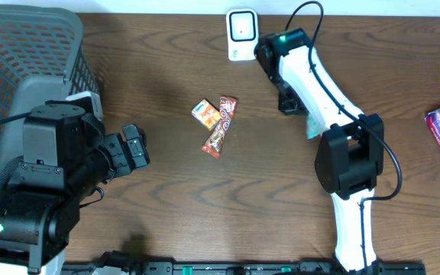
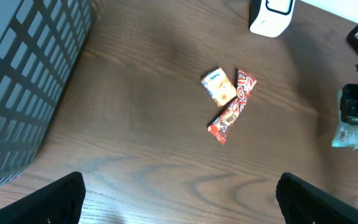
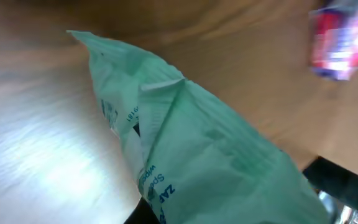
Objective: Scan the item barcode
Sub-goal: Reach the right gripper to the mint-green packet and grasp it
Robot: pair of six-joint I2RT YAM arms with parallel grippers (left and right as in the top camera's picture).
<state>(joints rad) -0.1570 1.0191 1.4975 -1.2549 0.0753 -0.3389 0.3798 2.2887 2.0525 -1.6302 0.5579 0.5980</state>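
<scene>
Dark wood bench (image 1: 166,214) carries a white barcode scanner (image 1: 241,34) at its far edge. Near it, the right hand (image 1: 290,103) is pressed together on a pale green packet (image 3: 216,155), which peeks out beside the right arm. The left hand (image 1: 136,147) hangs spread beside a grey basket (image 1: 21,46). A red bar wrapper (image 1: 221,126) and a small orange box (image 1: 205,113) lie between the arms.
</scene>
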